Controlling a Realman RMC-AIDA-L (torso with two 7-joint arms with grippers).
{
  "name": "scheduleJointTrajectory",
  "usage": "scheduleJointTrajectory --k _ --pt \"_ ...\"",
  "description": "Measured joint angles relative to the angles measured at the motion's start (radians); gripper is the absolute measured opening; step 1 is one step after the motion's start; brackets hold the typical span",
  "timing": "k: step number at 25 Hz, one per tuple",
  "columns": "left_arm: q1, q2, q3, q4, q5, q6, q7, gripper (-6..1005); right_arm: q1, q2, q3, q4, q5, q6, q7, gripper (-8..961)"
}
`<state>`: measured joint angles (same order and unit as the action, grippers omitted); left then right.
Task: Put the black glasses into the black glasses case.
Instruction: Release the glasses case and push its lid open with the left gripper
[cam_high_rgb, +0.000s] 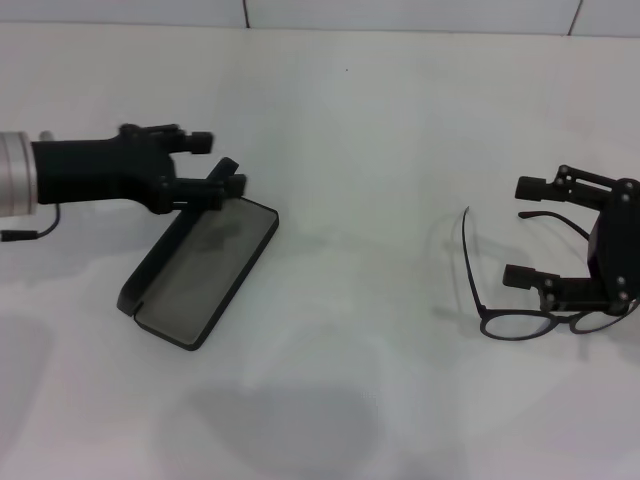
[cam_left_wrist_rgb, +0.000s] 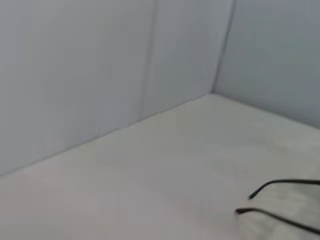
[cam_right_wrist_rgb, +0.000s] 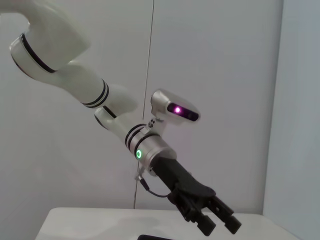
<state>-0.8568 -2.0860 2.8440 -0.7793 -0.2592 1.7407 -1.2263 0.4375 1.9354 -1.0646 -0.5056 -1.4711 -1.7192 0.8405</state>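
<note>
The black glasses case lies open on the white table at the left, its grey lining facing up. My left gripper is at the case's far end, fingers apart. Its lower finger is over the far edge; I cannot tell if it touches. The black glasses lie at the right with the temple arms unfolded. My right gripper is open over them, one finger on each side of the near temple arm. The temple tips show in the left wrist view. The left gripper also shows in the right wrist view.
The white table stretches bare between the case and the glasses. A wall runs along its far edge. The left arm's white links rise above the table in the right wrist view.
</note>
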Motion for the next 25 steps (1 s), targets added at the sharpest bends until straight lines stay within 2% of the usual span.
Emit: scheduleJointTrajectory --k 9,16,25 --pt "0.043 -0.004 0.001 0.014 0.010 -0.090 -0.016 844 0.001 -0.001 -0.001 -0.010 0.000 0.021 -0.006 821" --pt "0.034 -0.003 0.002 0.029 0.082 -0.099 -0.053 833 -0.004 -0.001 -0.004 -0.012 0.000 0.027 -0.007 817" --pt "0.032 0.001 0.002 0.025 0.097 -0.131 -0.063 817 -0.008 -0.001 -0.005 -0.011 -0.001 0.035 -0.013 813"
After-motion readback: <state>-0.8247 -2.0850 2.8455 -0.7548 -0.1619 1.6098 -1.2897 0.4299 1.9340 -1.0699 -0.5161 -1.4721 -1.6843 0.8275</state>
